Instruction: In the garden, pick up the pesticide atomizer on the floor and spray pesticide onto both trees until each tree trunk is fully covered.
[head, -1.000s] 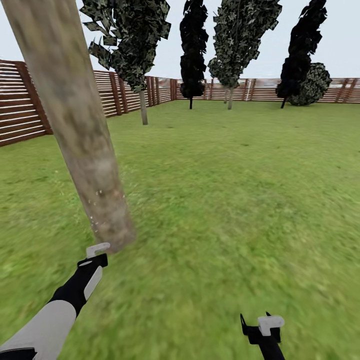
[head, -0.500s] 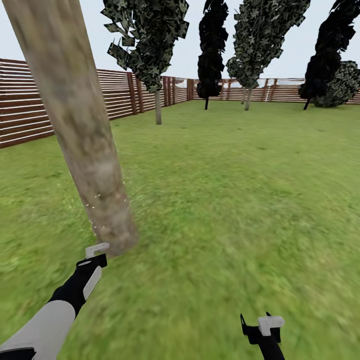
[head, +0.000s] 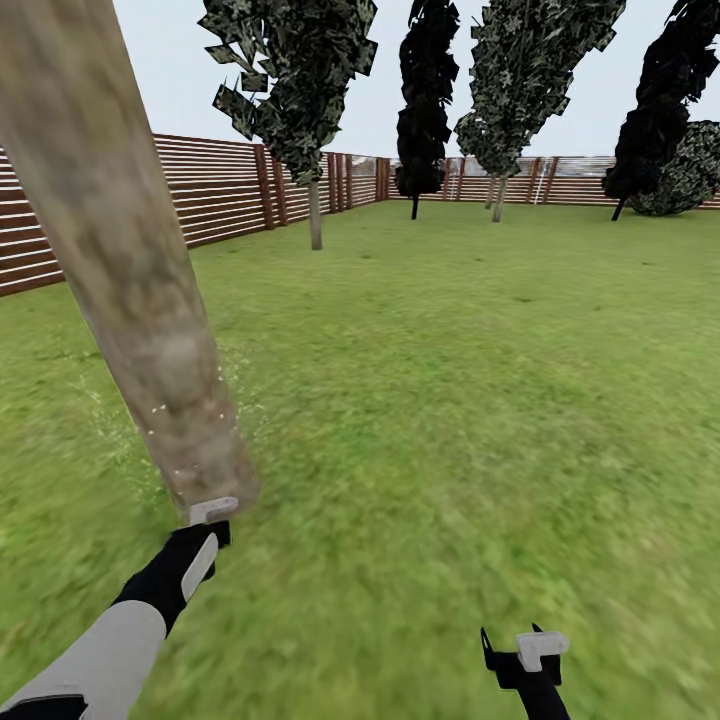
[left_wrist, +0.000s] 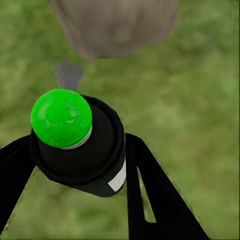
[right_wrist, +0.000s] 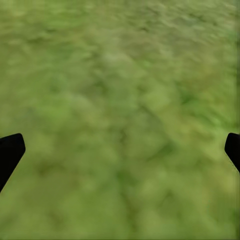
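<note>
Left gripper (left_wrist: 75, 165) fingers clamp the pesticide atomizer (left_wrist: 80, 145) just beside the tree trunk (head: 130, 290) base. Right gripper (right_wrist: 120, 150) fingers spread, empty. Sweep the nozzle upward for full coverage.

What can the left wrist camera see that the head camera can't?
Left wrist camera: the pesticide atomizer with its green top, clamped in the left gripper. Head camera: the fence, the far trees, white pesticide specks, and the right gripper. Both: the tree trunk base and the grass.
</note>
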